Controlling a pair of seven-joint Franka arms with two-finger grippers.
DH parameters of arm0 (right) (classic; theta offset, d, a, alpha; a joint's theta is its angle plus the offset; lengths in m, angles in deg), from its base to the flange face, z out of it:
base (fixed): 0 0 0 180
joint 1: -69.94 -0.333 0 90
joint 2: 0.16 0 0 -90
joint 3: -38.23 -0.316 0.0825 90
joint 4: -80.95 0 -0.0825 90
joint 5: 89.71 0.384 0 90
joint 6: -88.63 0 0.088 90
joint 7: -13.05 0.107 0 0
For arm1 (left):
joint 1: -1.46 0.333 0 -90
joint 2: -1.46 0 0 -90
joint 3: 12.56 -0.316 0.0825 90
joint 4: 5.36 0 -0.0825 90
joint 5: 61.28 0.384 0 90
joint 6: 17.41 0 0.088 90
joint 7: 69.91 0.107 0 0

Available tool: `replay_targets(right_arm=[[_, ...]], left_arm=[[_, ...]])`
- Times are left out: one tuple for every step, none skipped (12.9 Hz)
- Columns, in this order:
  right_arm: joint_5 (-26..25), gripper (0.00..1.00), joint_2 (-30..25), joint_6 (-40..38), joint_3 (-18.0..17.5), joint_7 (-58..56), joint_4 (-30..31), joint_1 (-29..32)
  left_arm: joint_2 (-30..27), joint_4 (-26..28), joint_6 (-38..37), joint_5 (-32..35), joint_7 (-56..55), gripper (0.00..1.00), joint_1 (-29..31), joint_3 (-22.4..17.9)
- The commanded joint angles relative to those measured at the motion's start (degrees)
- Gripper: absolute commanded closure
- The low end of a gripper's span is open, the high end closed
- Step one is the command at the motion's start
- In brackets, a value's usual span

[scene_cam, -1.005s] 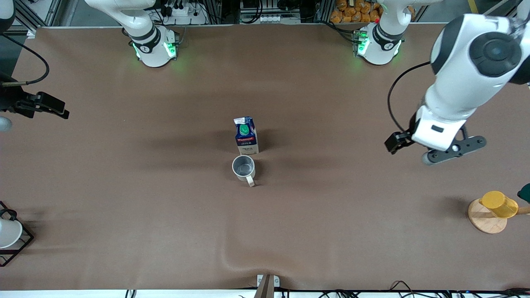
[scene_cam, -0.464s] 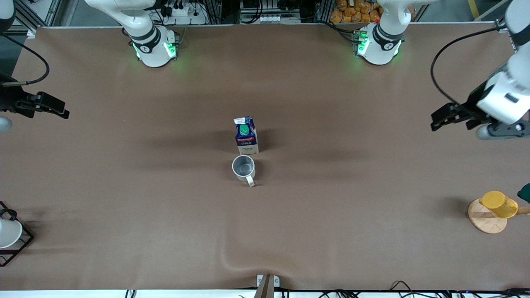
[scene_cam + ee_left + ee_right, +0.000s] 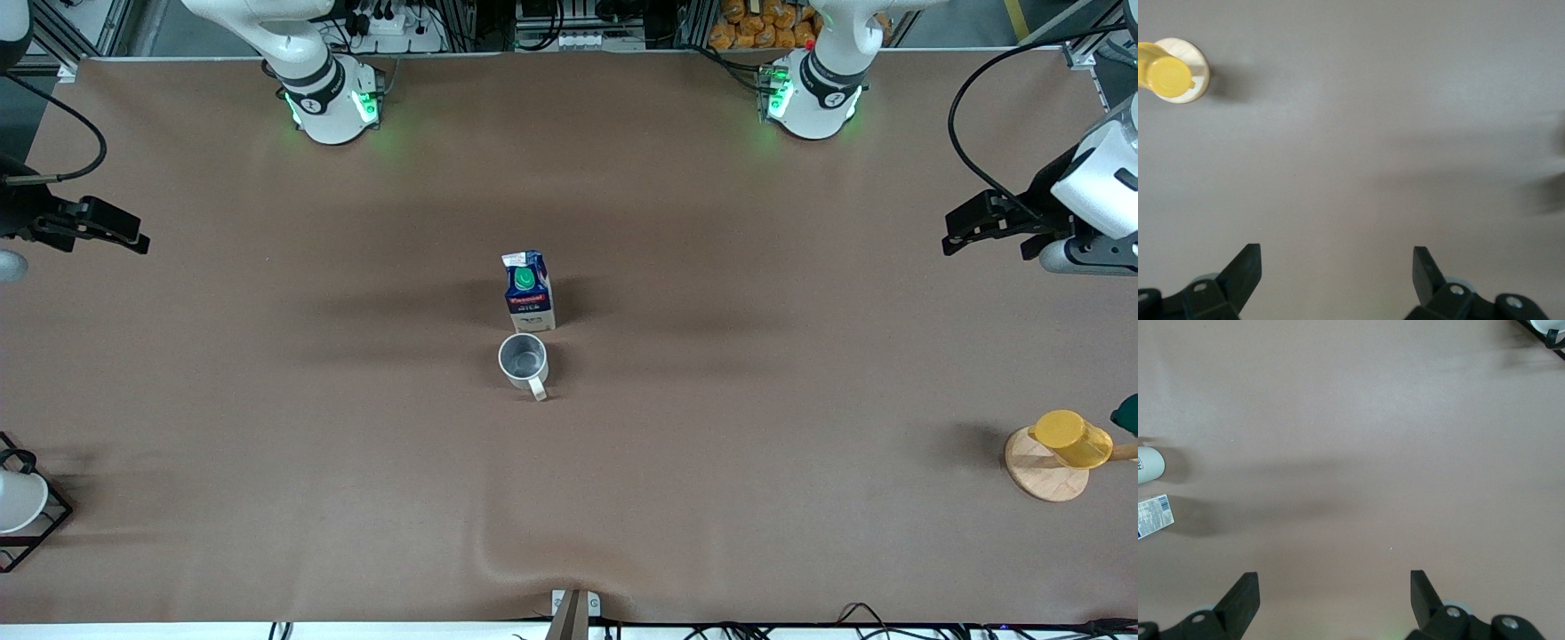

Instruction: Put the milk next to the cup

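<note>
milk [image 3: 529, 292] upright, mid-table | cup [image 3: 523, 359] just beside, nearer camera

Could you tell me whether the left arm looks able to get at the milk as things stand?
Probably yes: the left gripper is open over bare table, nothing lies between it and the upright milk, and the cup sits nearer the camera.

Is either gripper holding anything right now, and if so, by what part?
Nothing is held. The left gripper and right gripper are both open and empty; the milk stands free beside the cup.
</note>
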Motion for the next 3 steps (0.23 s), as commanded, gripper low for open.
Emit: replay_targets(right_arm=[[-0.1, 0.00, -0.8, -0.4, -0.5, 0.0, 0.5, 0.8], [-0.1, 0.00, -0.8, -0.4, -0.5, 0.0, 0.5, 0.8], [-0.1, 0.00, -0.8, -0.3, -0.5, 0.0, 0.5, 0.8]], left_arm=[[-0.2, 0.0, -1.0, 2.1, 0.9, 0.00, -0.8, -0.2], [-0.3, 0.2, -1.1, 2.1, 0.6, 0.00, -0.8, -0.2], [-0.4, 0.5, -2.0, 2.1, 0.3, 0.00, -0.8, -0.2]])
